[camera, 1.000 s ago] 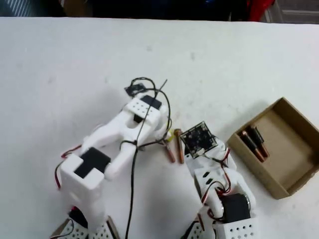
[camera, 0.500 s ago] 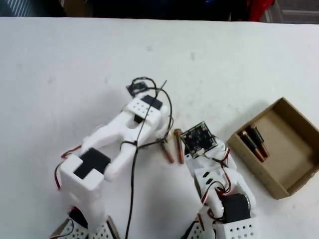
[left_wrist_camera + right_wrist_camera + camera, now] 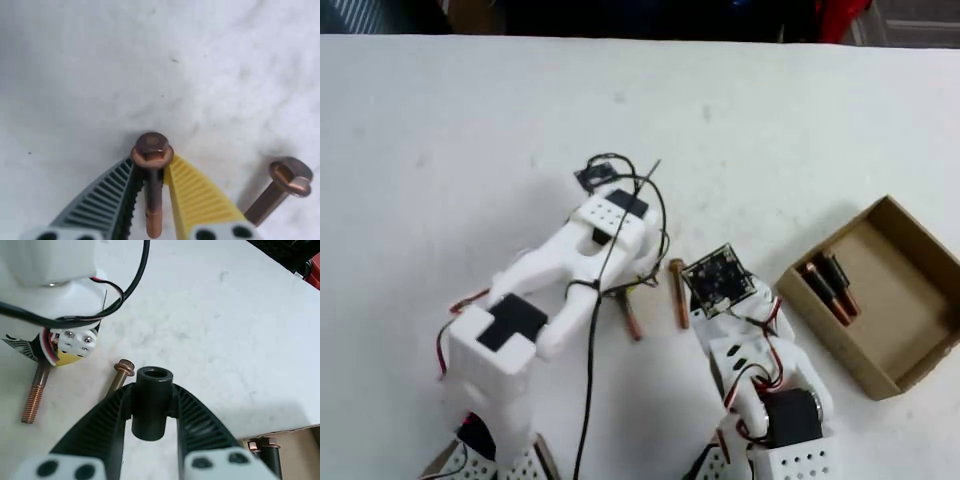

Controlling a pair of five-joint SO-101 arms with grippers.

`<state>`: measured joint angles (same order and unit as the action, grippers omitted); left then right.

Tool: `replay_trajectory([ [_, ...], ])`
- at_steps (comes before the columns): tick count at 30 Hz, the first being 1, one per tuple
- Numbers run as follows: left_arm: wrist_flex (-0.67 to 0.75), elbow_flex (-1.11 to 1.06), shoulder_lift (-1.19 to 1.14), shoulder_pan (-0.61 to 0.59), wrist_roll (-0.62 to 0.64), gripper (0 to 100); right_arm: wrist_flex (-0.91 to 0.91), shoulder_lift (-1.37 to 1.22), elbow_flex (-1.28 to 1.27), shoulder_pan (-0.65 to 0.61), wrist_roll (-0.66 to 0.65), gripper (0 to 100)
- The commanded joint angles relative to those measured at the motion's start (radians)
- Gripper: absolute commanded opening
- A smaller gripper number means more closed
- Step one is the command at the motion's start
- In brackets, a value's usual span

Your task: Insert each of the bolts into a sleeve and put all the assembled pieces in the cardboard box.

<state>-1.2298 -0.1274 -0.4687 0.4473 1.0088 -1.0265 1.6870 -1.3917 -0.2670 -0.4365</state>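
Cardboard box point(image 3: 825, 340) at right, two assembled pieces point(image 3: 828, 285) in its far-left corner. Right gripper point(image 3: 151, 395) clamped on upright black sleeve point(image 3: 151, 407). Left gripper point(image 3: 152, 162) clamped on copper bolt point(image 3: 153, 200) by the shank. Second bolt point(image 3: 678, 293) lies loose between the grippers.

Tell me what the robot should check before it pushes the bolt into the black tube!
1. Left gripper shut on a bolt: ok.
2. Right gripper shut on the sleeve, open end showing: ok.
3. Bolt tip lined up with the sleeve's hole: not ok, they are apart.
4. Spare bolt out of the way: cannot tell, it lies between the arms.
5. Room in the cardboard box: ok, two finished pieces lie along one side.
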Motion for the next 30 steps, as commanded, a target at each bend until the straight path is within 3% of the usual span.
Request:
replay_trajectory([
  [1,-0.143,0.140,-0.079,-0.025,-0.009,10,0.025,0.010,0.011,0.012,0.003,1.6],
  [5,-0.253,0.242,-0.094,-0.021,-0.121,9,0.025,0.010,0.011,0.012,0.003,1.6],
  [8,-0.255,0.261,-0.099,-0.019,-0.163,1,0.025,0.010,0.011,0.012,0.003,1.7],
  [15,-0.269,0.261,-0.091,-0.025,-0.184,2,0.025,0.010,0.011,0.012,0.003,1.7],
  [24,-0.377,0.379,-0.005,-0.028,-0.440,2,0.051,0.010,-0.021,0.012,-0.038,1.7],
  [30,-0.459,0.445,0.067,-0.101,-0.532,2,0.076,0.010,-0.041,0.004,-0.041,1.7],
])
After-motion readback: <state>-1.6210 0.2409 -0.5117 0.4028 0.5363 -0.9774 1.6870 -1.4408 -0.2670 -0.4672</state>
